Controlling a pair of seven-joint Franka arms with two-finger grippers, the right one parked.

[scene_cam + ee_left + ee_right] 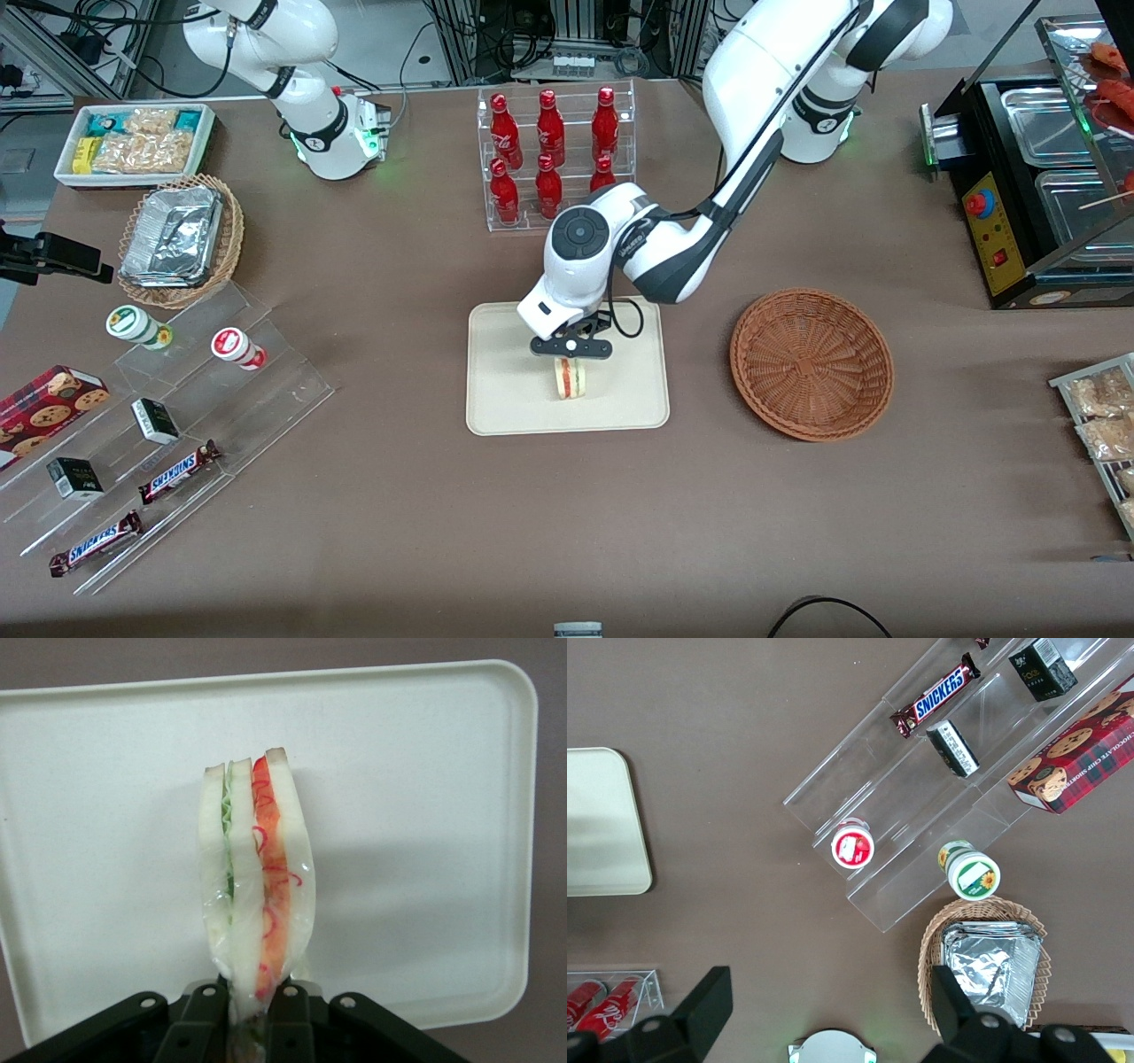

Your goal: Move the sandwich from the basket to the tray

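The black two-finger pincer (571, 353) grips the triangular white-bread sandwich (571, 378) by its corner, holding it on edge over the flat cream rectangular tray (505, 390), ready for release, with the emptied round brown wicker basket (811, 363) at its three o'clock.

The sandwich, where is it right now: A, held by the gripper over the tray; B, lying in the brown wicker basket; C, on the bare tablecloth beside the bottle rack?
A: the gripper is shut on the sandwich above the tray, and the basket holds nothing.
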